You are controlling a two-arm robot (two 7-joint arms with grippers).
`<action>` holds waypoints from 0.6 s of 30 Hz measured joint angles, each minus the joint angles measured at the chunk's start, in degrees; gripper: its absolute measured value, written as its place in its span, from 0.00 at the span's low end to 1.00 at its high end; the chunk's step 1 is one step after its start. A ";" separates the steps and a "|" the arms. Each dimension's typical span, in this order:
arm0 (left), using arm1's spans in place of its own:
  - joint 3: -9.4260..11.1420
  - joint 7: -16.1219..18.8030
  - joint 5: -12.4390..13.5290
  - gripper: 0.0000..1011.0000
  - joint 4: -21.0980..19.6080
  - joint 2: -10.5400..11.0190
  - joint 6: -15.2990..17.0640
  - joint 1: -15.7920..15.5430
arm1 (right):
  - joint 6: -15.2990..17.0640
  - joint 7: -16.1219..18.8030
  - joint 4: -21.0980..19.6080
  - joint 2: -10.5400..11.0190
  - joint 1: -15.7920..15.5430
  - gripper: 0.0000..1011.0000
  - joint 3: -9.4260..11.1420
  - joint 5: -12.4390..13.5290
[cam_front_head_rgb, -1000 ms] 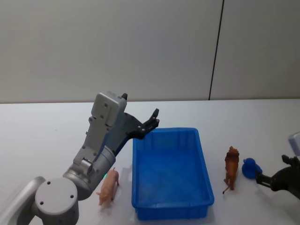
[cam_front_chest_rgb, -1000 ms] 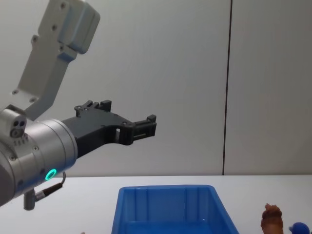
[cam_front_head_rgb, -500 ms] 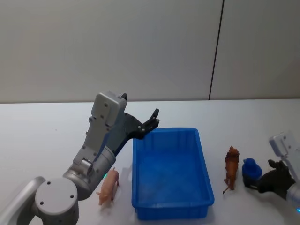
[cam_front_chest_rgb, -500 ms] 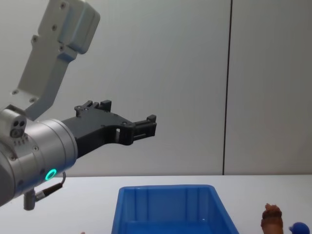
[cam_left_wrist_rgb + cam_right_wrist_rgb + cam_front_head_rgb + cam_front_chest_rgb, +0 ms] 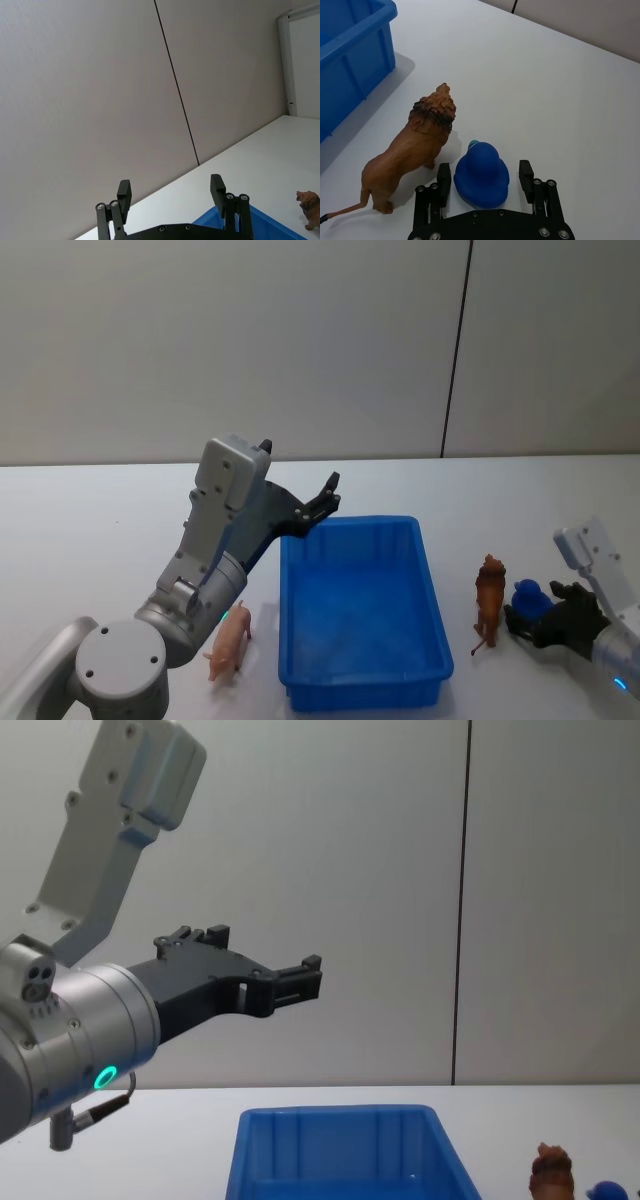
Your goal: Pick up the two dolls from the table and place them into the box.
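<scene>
White table bears blue duck between right gripper's fingers, beside lion.

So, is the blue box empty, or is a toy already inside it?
Empty: the box shows a bare floor. The lion stands outside on its right, the pig on its left.

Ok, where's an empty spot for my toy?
The white tabletop behind the blue plastic bin is bare, and so is the bin's floor. Crowded right of the bin: brown lion figure, blue duck toy, open right gripper. The left gripper hangs over its far left corner, a pink pig figure beside that arm.
</scene>
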 joint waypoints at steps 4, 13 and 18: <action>0.00 0.00 0.00 0.99 0.00 0.00 0.00 0.00 | 0.00 0.21 0.62 -0.28 0.44 0.76 -0.18 -0.14; 0.00 0.00 0.00 0.99 0.00 0.00 0.00 0.00 | 0.00 0.36 1.61 -0.72 0.99 0.54 -0.46 -0.40; 0.00 0.00 0.00 0.99 0.00 0.00 0.00 0.00 | 0.00 0.39 1.96 -0.84 1.14 0.51 -0.52 -0.49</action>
